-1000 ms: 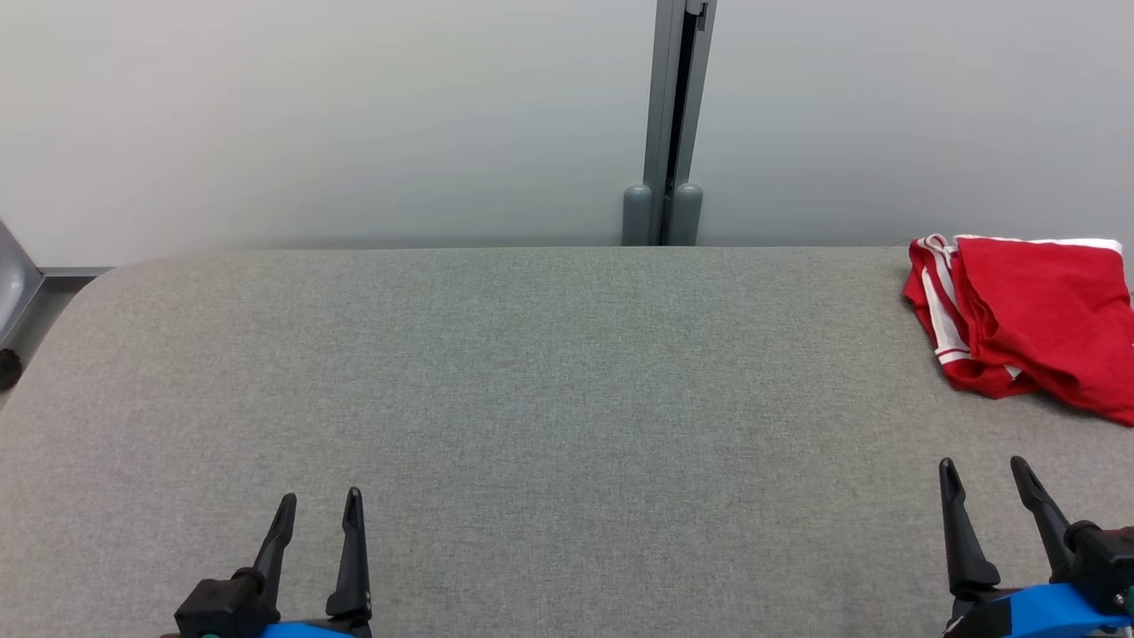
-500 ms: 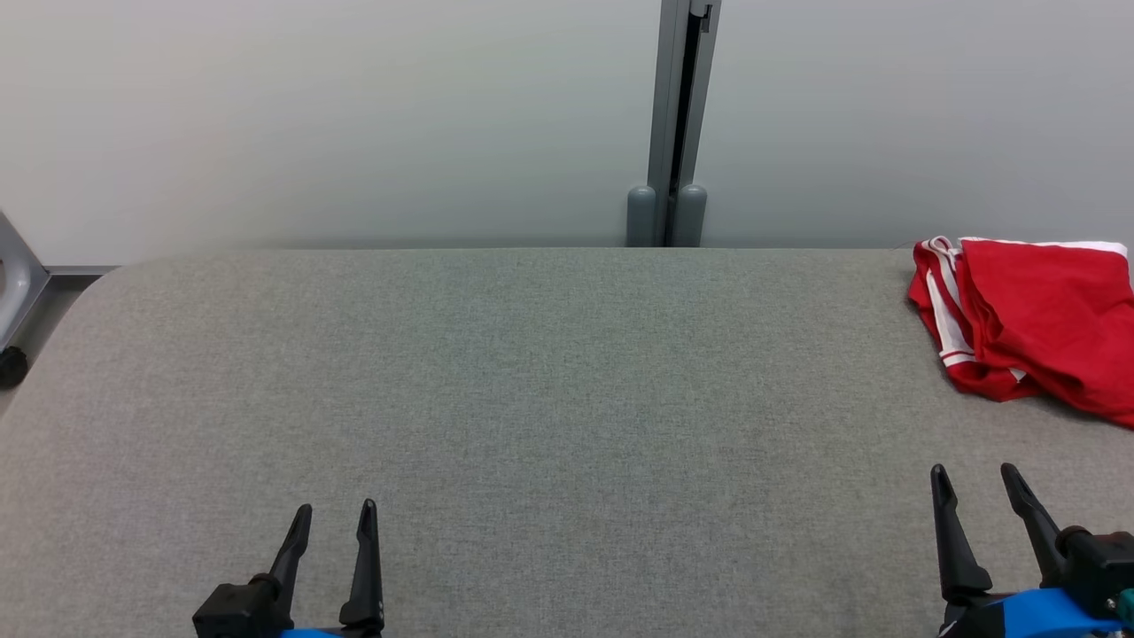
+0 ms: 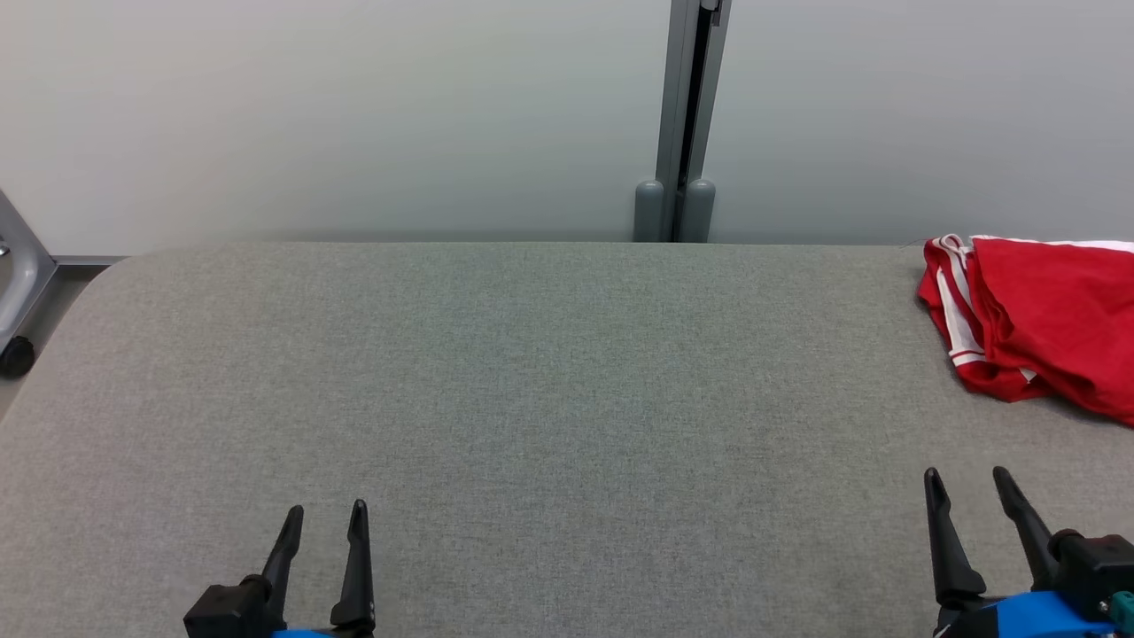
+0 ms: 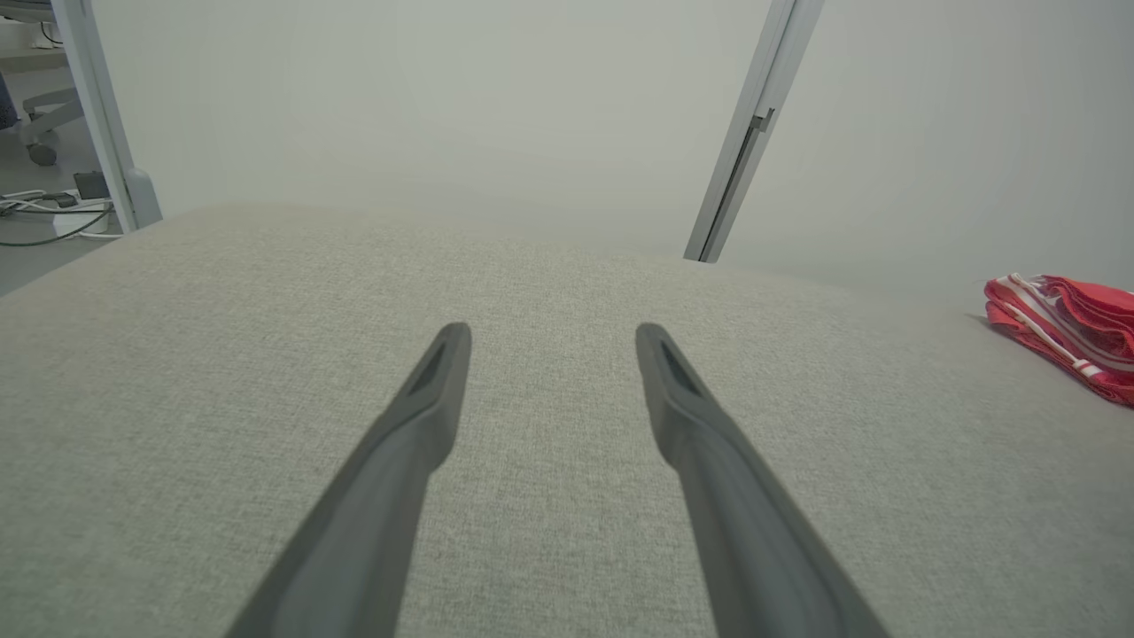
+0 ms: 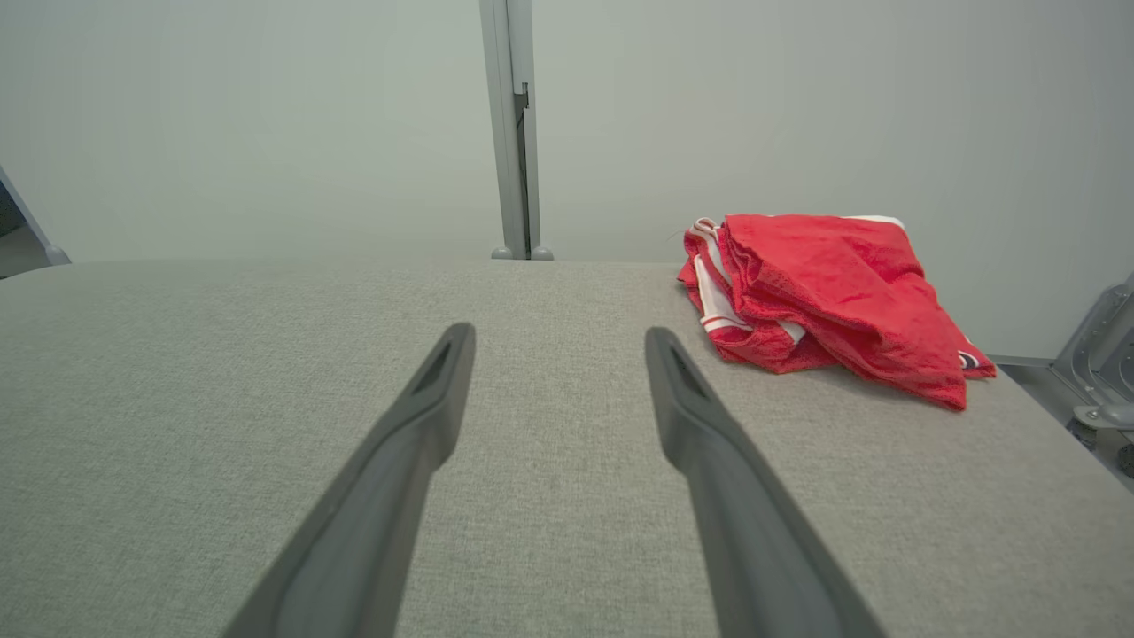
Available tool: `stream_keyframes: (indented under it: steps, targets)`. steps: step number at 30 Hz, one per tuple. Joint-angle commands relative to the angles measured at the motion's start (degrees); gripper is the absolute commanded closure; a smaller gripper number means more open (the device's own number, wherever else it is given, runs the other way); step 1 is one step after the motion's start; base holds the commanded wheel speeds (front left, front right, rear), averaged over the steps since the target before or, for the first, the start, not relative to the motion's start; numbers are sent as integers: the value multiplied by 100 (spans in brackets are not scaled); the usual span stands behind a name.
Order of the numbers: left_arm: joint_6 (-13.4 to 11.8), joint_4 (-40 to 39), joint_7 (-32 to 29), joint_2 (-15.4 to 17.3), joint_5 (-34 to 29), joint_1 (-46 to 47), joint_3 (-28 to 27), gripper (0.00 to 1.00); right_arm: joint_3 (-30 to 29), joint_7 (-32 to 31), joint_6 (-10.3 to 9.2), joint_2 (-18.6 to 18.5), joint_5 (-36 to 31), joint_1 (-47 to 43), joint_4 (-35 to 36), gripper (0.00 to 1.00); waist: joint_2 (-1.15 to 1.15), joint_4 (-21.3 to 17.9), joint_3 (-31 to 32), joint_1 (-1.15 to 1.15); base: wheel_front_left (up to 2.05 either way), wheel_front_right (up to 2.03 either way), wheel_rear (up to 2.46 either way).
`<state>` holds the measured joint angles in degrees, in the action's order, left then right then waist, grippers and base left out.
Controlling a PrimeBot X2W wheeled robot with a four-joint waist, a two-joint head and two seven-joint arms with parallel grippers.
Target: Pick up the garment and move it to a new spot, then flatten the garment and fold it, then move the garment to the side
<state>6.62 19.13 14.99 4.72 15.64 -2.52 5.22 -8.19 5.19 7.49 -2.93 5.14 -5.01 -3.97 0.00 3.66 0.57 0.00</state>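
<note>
**Garment.** Locate the garment (image 3: 1036,323), red with white stripes, at the far right of the grey padded table (image 3: 532,381). It lies roughly folded in a layered stack near the table's far edge. In the head view its right part is cut off by the picture's edge. Refer to the right wrist view, where the whole stack is visible, with one corner trailing toward the table's right end. In the left wrist view a narrow part of it appears at the right edge. The layers overlap and hide the cut of the cloth. It is possibly a pair of shorts.

**Left gripper.** The left gripper (image 3: 326,507) is at the lower left of the head view, over the near part of the table. Its two fingers stand apart with nothing between them. The bottom edge cuts off most of its body.

**Right gripper.** The right gripper (image 3: 966,471) is at the lower right, fingers likewise spread and empty. Its blue housing is partly out of frame. It is the nearer of the two to the garment, yet well apart from it.

**Surroundings.** Behind the table is a pale wall (image 3: 310,115) with a grey upright post (image 3: 687,115), whose top is cut off. At the left edge, note part of a metal frame (image 3: 18,266) and a dark caster (image 3: 16,354). The left wrist view shows cables (image 4: 44,217) on the floor, too small to identify.
</note>
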Motion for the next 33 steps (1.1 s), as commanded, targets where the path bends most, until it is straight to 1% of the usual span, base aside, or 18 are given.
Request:
stream_keyframes:
  steps: [1, 8, 16, 17, 33]
  targets:
    - [0, 22, -2, -1, 2, -3, -3, 100, 1, -2, 0, 1, 0, 1, -28, 100, 0, 3, -3, 0, 0, 0, 0]
    - [0, 353, -37, -63, 17, -170, 9, 100, 23, -56, 0, 67, 21, -22, -437, 100, 0, 3, -3, 0, 0, 0, 0]
    - [10, 263, -278, -75, 857, -41, -133, 100, 19, -197, 0, 59, 977, 127, -515, 100, 0, -21, -7, 0, 0, 0, 0]
    - [10, 263, -278, -75, 857, -41, -133, 100, 19, -197, 0, 59, 977, 127, -515, 100, 0, -21, -7, 0, 0, 0, 0]
    - [30, 85, -678, -98, 2323, 172, -358, 100, 65, -395, 0, 44, 2646, 347, -600, 100, 0, -68, -16, 0, 0, 0, 0]
